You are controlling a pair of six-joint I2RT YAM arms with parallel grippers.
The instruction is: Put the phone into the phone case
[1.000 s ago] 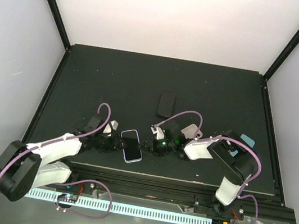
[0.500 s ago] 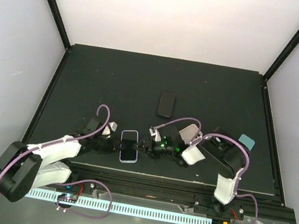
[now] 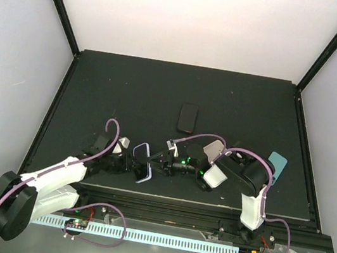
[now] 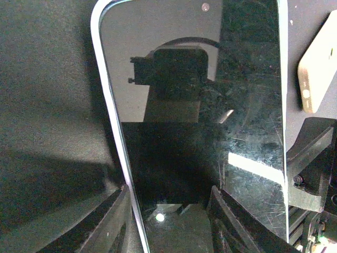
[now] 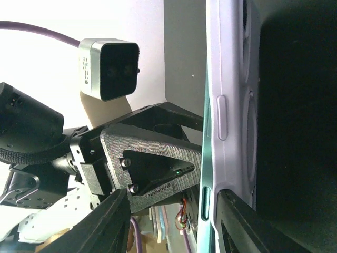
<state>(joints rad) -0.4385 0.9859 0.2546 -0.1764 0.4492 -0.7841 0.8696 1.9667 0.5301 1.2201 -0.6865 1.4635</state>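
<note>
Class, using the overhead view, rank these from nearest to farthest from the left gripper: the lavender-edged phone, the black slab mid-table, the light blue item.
1. lavender-edged phone, right beside the left gripper.
2. black slab, farther back, mid-table.
3. light blue item, far right side.

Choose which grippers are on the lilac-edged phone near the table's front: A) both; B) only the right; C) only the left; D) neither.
A: the phone sits tilted between the left gripper and the right gripper, and each wrist view shows it inside that arm's own grip.
</note>
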